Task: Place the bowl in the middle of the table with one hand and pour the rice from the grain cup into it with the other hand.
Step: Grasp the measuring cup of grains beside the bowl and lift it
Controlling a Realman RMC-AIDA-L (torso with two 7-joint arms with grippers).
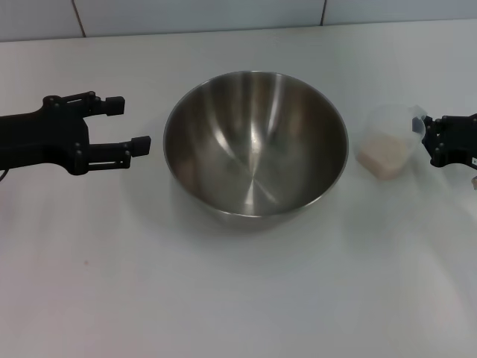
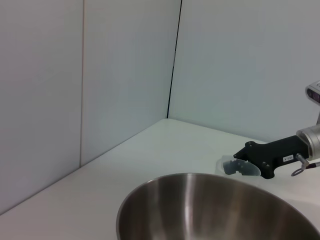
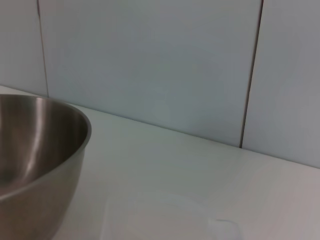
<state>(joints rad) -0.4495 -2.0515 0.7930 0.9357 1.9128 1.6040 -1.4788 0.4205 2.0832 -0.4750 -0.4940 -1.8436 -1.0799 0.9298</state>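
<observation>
The steel bowl (image 1: 253, 142) stands in the middle of the white table (image 1: 238, 298); it also shows in the left wrist view (image 2: 215, 210) and the right wrist view (image 3: 35, 150). My left gripper (image 1: 130, 123) is open and empty just left of the bowl, apart from it. The clear grain cup (image 1: 387, 142) stands upright right of the bowl with a pale heap of rice (image 1: 381, 156) in its bottom. My right gripper (image 1: 423, 134) is at the cup's right rim and looks shut on it. The left wrist view shows that gripper (image 2: 236, 165) holding the cup (image 2: 245, 169).
A pale panelled wall (image 1: 223, 15) runs along the table's far edge. Bare tabletop lies in front of the bowl and behind it.
</observation>
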